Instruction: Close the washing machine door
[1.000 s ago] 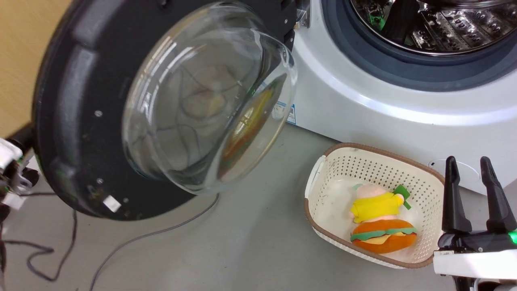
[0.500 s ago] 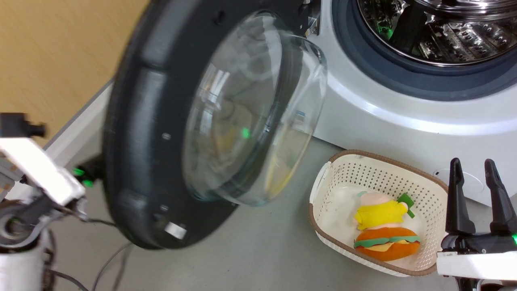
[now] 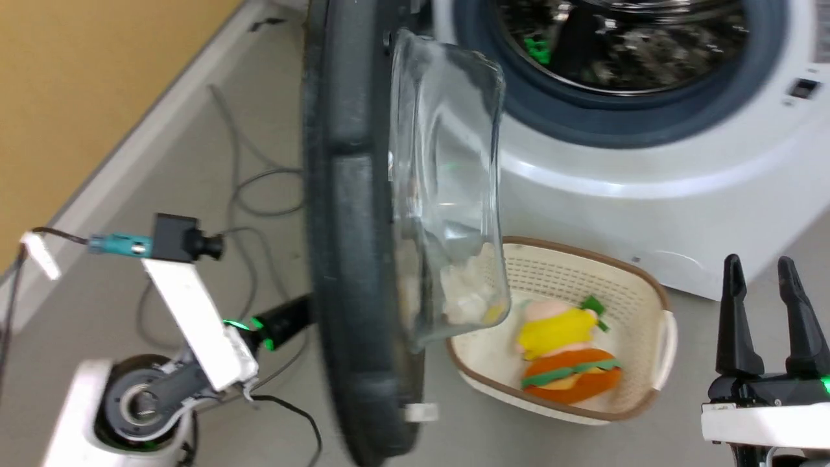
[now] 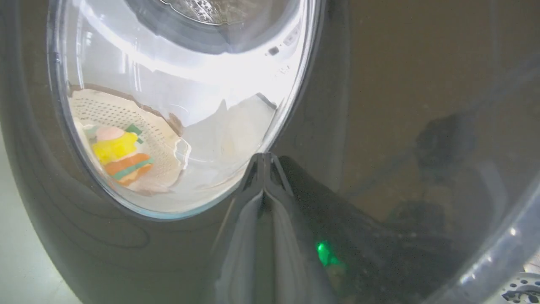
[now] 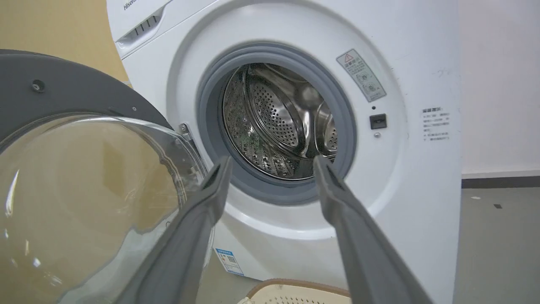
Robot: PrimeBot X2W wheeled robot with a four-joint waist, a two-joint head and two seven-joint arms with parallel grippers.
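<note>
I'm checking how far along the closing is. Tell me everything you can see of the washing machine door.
The washing machine door is a wide round disc, a glossy black frame around a bulging clear glass bowl. It stands about half open, nearly edge-on in the head view, hinged to the washing machine, its bowl bulging out above the basket. The shut left gripper seems to press its outer face beside the glass.

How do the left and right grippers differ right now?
The left gripper has its fingers shut together, while the right gripper has its fingers spread apart. The left gripper's tips sit against the outer face of the washing machine door. The right gripper touches nothing and points toward the open drum of the washing machine. Both hold nothing.
</note>
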